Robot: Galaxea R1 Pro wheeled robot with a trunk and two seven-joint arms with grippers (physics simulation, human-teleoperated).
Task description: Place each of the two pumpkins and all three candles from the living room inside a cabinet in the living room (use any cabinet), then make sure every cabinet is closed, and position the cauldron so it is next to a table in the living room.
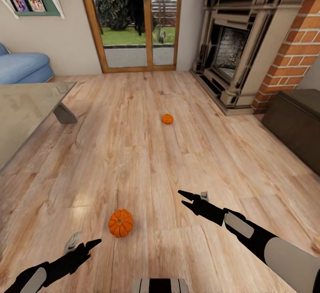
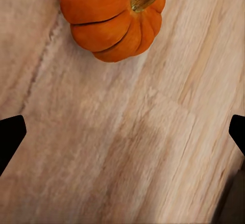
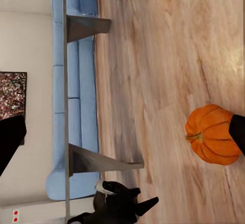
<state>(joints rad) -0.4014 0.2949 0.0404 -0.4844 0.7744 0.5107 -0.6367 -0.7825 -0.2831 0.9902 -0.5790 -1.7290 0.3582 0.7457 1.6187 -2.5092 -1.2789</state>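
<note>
The left claw (image 1: 84, 245) sits lowest in the head view, just above the wooden floor (image 1: 146, 159), its fingers spread apart and holding nothing. In the left wrist view the two fingertips (image 2: 11, 134) stand wide at either edge of the frame, with bare floor between them and the near pumpkin (image 2: 113, 17) just ahead, untouched. That near pumpkin (image 1: 120, 222) rests upright on the floor just beside the left claw, stem up. The right claw (image 1: 189, 198) hovers over the floor further forward and to the right, fingers parted, empty, in contact with nothing. In the right wrist view the near pumpkin (image 3: 212, 133) lies on the floor close by one fingertip (image 3: 237, 132), though contact cannot be confirmed. The far pumpkin (image 1: 167, 118) sits alone on open floor, well apart from both claws, toward the fireplace (image 1: 231, 44). The dark-brown cabinet (image 1: 295, 126) stands at the right edge, beside the brick wall. A grey desk (image 1: 22, 115) occupies the left side, with a blue sofa (image 1: 22, 67) behind it.
</note>
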